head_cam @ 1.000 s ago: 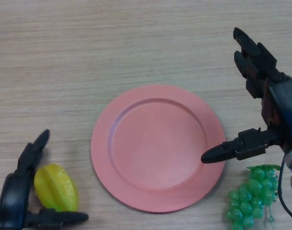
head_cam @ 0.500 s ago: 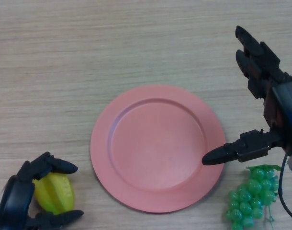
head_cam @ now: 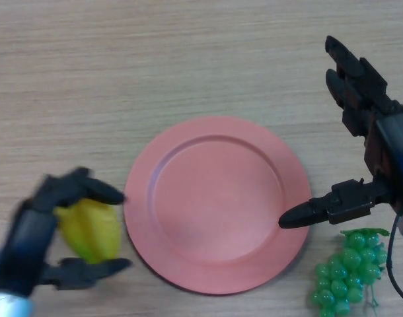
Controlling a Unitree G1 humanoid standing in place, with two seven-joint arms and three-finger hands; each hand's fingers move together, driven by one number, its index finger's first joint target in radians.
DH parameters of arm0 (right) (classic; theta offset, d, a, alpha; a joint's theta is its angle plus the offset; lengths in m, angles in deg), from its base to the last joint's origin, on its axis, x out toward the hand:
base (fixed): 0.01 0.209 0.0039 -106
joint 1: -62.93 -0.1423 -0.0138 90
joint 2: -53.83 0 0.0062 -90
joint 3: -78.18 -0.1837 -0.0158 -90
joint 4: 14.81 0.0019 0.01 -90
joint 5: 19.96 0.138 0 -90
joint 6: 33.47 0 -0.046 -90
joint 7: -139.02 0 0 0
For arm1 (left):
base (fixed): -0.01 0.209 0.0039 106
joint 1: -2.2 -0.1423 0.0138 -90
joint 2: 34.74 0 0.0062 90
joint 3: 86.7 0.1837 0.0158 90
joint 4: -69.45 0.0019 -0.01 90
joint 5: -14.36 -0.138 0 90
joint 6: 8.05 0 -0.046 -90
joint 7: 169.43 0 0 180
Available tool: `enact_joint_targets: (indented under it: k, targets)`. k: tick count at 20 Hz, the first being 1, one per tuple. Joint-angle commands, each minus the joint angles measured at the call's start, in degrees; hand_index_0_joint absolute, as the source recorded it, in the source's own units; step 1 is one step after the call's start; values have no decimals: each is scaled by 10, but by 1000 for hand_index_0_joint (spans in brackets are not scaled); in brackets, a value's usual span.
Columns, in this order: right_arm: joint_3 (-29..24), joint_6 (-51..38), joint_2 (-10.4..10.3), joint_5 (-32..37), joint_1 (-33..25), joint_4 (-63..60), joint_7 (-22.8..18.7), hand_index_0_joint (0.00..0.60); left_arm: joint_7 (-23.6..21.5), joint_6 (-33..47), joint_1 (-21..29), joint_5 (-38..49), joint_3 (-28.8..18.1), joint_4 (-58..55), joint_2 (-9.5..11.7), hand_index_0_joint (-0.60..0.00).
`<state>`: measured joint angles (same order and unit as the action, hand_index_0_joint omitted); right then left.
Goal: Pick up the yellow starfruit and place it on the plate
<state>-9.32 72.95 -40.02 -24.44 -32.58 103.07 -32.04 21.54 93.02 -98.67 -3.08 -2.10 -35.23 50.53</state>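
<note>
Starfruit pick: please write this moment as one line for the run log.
left hand: shut on starfruit, beside plate | right hand: open, idle, by grapes | starfruit not yet on plate

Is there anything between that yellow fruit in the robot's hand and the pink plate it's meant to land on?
Nothing visible. The left hand holds the starfruit right beside the plate's left rim, with only bare table between. The grapes and the right hand sit on the plate's far side.
</note>
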Motion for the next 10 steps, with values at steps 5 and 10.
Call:
enact_joint_targets:
  k: [5, 10]
  targets:
    - [-27, -50, 9, 13, -14, 50, -10, 0, -10, -27, 69, 57, 64, -22, 16, -600]
    - [-28, -59, 10, 5, -18, 47, -15, 0, -90, 2, 106, 46, 93, 39, 2, -600]
